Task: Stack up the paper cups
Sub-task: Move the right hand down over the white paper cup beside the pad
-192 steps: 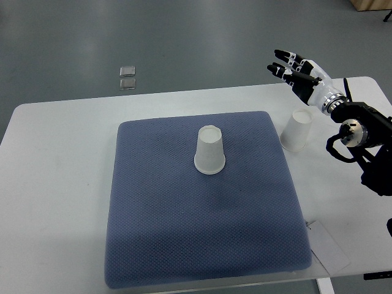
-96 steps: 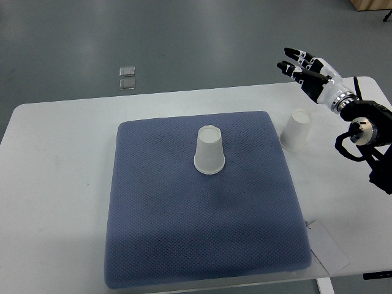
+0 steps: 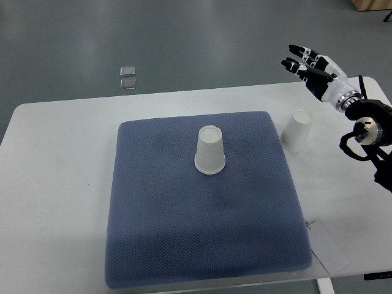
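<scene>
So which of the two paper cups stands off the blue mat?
The cup on the bare white table, right of the mat; the other cup stands on it.

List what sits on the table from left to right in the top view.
Blue mat → upside-down paper cup on the mat → second upside-down paper cup on the bare table → right hand, fingers spread, holding nothing, raised above the table's far right corner.

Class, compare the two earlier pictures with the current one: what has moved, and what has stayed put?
The right robot hand has drifted up and toward the right edge of the picture, away from the cup beside the mat, fingers spread and holding nothing. Nothing was picked up or released. Both that cup and the cup on the blue mat stayed upside down where they were.
</scene>
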Motion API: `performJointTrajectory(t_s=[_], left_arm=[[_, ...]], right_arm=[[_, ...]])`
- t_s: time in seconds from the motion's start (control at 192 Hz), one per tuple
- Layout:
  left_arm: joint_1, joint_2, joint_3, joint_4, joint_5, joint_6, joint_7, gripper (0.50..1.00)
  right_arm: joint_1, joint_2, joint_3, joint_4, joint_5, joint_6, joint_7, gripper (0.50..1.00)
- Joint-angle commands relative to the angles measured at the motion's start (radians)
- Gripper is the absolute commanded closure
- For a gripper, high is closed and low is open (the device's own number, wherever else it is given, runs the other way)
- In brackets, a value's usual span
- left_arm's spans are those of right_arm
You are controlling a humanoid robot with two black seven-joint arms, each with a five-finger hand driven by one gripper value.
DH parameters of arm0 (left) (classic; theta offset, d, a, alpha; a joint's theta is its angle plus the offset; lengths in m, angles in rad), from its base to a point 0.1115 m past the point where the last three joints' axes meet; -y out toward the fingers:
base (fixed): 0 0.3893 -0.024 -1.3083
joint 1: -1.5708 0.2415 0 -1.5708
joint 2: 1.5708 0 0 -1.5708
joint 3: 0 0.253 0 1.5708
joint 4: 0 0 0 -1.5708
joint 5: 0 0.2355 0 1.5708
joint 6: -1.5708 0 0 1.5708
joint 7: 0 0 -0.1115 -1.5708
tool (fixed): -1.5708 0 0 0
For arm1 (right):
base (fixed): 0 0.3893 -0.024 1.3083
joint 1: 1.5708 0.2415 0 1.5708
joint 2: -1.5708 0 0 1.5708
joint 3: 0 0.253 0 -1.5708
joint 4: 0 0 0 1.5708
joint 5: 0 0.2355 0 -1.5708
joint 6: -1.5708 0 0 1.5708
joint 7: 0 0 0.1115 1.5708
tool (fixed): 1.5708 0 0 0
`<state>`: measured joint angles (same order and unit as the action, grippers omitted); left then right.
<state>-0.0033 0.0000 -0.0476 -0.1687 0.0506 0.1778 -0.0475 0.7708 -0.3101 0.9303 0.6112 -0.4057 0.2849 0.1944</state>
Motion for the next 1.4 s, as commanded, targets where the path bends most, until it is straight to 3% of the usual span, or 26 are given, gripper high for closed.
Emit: performJointTrajectory(t_s=[0.0,0.244,0.624,1.086,1.393], left_arm=[[0.000,0.000,0.000,0.000,0.000,0.000,0.000,0.500],[0.000,0.000,0.000,0.000,0.000,0.000,0.000,0.500],[0.000,0.000,0.000,0.000,0.000,0.000,0.000,0.500],[0.000,0.000,0.000,0.000,0.000,0.000,0.000,0.500],[0.000,0.000,0.000,0.000,0.000,0.000,0.000,0.500]], right_arm=[[0.004,-0.057,-0.013,0.007,-0.012,0.059,0.000,0.581],[0.012,-0.241,-0.042,0.093,-0.169,0.172,0.000,0.581],[0.081,-0.437,-0.226,0.232,-0.590,0.165,0.042,0.589],[0.245,-0.437,-0.689,0.260,-0.723,-0.101,0.065,0.591],[0.258,-0.343,-0.775,0.233,-0.729,-0.159,0.063,0.591]])
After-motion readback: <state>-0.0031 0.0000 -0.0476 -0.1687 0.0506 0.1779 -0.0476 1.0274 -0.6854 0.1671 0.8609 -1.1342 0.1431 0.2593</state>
